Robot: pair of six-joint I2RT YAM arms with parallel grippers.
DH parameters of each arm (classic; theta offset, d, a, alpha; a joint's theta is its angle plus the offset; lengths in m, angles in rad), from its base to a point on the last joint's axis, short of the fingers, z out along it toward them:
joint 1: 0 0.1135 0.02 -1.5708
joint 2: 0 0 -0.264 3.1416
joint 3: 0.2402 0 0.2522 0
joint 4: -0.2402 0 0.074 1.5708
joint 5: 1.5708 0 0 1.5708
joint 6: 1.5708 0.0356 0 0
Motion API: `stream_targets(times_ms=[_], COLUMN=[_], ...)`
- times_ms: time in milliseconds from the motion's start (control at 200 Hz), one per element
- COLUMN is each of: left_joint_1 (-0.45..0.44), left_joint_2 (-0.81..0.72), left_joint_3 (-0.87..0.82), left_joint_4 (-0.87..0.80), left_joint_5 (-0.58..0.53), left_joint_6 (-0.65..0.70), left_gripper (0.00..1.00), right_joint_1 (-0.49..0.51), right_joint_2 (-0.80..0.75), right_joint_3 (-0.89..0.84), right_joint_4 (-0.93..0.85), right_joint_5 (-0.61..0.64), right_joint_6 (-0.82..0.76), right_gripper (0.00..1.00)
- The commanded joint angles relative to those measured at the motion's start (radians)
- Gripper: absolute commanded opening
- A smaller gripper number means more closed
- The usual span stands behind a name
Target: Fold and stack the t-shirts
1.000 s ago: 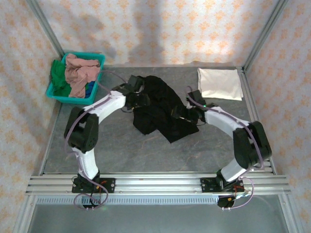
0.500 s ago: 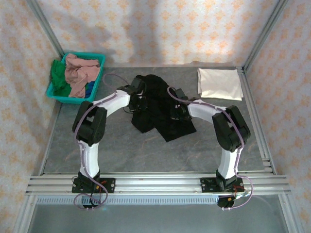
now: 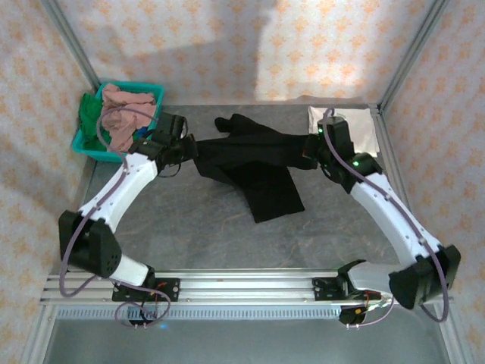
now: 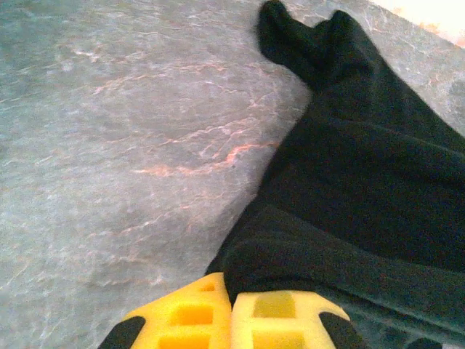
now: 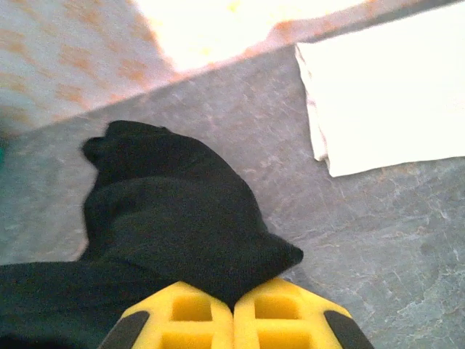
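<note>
A large black t-shirt [image 3: 254,155] hangs stretched between my two grippers above the middle of the grey table, its lower part trailing toward the front. My left gripper [image 3: 191,149] is shut on its left edge; the yellow fingers [image 4: 196,320] pinch a fold of the black t-shirt [image 4: 363,182]. On the right edge my right gripper [image 3: 307,157] is shut as well, yellow fingers [image 5: 280,316] clamped on a point of the black t-shirt [image 5: 174,218]. A folded cream-white t-shirt [image 3: 356,129] [image 5: 385,102] lies at the back right. Pink [image 3: 125,110], green [image 3: 91,121] and blue [image 3: 142,136] t-shirts fill the basket.
A teal plastic basket [image 3: 155,95] stands at the back left corner. Metal frame posts and patterned walls close in the table on three sides. The aluminium rail [image 3: 242,284] with both arm bases runs along the near edge.
Both grippers shut on the black t-shirt, then pulled apart and lifted, left going left and right going right toward the white shirt. The crumpled shirt is now drawn out wide.
</note>
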Motion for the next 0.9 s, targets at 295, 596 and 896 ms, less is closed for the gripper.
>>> stream_targets(times_ms=[295, 596, 896], left_joint_1=[0.077, -0.134, -0.3], left_joint_2=[0.026, 0.037, 0.437], left_joint_3=[-0.151, -0.15, 0.183], left_joint_4=[-0.017, 0.015, -0.076], left_joint_5=[-0.089, -0.122, -0.183], left_joint_6=[-0.036, 0.12, 0.226], left_gripper=[0.43, 0.65, 0.72], right_joint_1=[-0.047, 0.029, 0.028], right_joint_2=[0.348, 0.441, 0.175], right_joint_3=[0.228, 0.409, 0.087], right_joint_4=[0.066, -0.048, -0.135], right_joint_5=[-0.212, -0.175, 0.062], right_joint_6=[0.029, -0.051, -0.005], right_gripper=[0.0, 0.46, 0.74])
